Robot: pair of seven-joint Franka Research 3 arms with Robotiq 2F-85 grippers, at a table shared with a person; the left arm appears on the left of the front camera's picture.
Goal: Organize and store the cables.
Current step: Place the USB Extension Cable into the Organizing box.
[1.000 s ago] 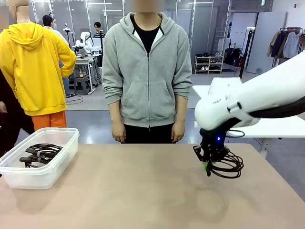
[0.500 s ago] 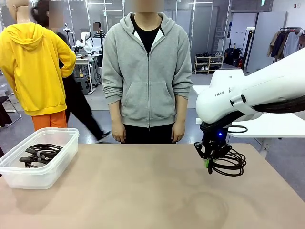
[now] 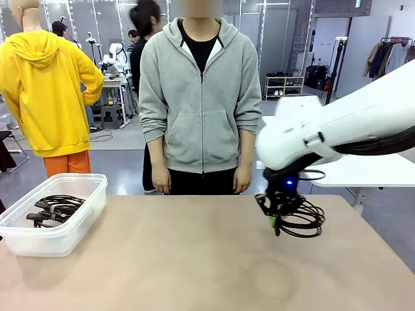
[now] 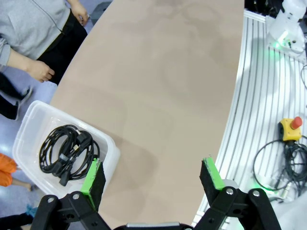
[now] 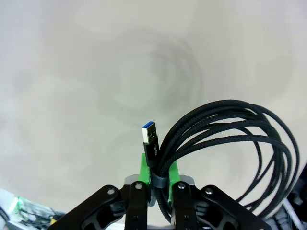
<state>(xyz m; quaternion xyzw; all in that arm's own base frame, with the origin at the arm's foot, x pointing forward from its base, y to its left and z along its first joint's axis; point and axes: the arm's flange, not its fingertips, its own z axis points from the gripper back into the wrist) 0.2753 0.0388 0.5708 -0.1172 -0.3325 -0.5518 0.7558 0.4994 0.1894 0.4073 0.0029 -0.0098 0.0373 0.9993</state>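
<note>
A coiled black cable (image 3: 303, 219) hangs above the right side of the table, with my right gripper (image 3: 277, 223) shut on it. In the right wrist view the coil (image 5: 235, 143) fans out to the right of the green pads (image 5: 142, 165), and its blue-tipped USB plug (image 5: 150, 138) sticks up between them, held by my right gripper (image 5: 157, 171). More coiled black cables (image 3: 55, 208) lie in the clear plastic bin (image 3: 83, 214) at the table's left. My left gripper (image 4: 151, 175) hovers open high over the table, with the bin (image 4: 29, 132) and its cables (image 4: 67, 152) below and to its left.
A person in a grey hoodie (image 3: 201, 97) stands at the far edge of the table with hands down. The tan tabletop (image 3: 175, 253) lies bare between the bin and my right gripper. An emergency stop button (image 4: 291, 128) and floor wiring lie past the table edge.
My right gripper has shifted slightly left and a little higher with the coiled cable in it. A person in the background has walked from left to right behind the grey hoodie.
</note>
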